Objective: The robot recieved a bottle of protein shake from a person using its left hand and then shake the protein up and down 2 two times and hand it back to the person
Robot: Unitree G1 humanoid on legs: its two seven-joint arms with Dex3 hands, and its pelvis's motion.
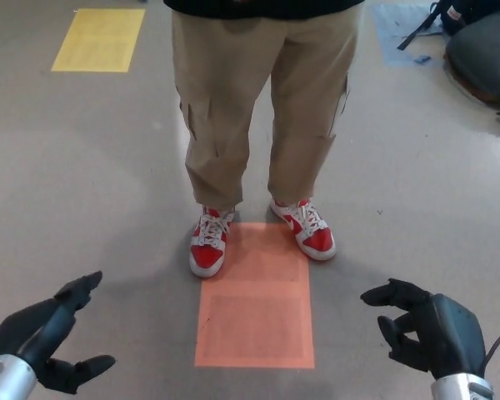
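Note:
No bottle shows in the head view. My left hand (43,336) sits at the bottom left corner, open, its black fingers spread and holding nothing. My right hand (429,330) is at the bottom right, also open and empty, fingers curled loosely apart. A person (258,108) in tan cargo trousers and red-and-white shoes stands facing me at the far edge of the orange floor mark; the person's hands are out of the picture.
An orange rectangle (256,300) is marked on the grey floor between my hands. A yellow rectangle (98,40) lies at the top left. A dark bag (483,50) and a blue patch (404,33) sit at the top right.

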